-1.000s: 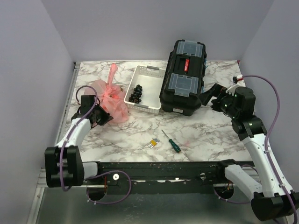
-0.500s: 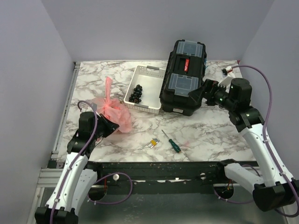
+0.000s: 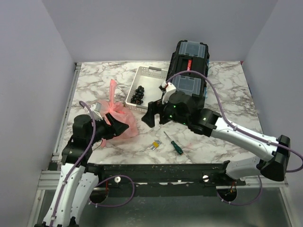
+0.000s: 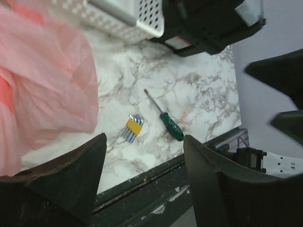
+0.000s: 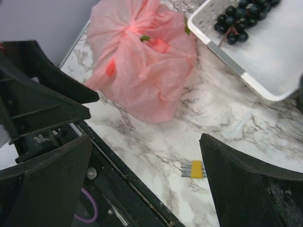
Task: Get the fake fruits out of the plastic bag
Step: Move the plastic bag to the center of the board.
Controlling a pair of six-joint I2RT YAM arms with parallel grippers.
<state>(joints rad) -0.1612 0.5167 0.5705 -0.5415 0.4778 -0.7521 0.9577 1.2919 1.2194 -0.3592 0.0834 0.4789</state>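
Closed in on three sides of the white, grey-veined marble table by plain lavender-grey walls: back wall beyond its far edge, left wall and right wall rising at its sides. Bordered along its left edge by a silver metal rail, along its near edge by a scuffed black beam. Below that near edge, dull grey metal flooring. Lit evenly, with only soft shadows on the table.

I see a translucent pink-red bag, a white table veined grey like marble, a white tray, black grapes, a black toolbox marked red, a green-handled screwdriver and yellow-clipped keys.
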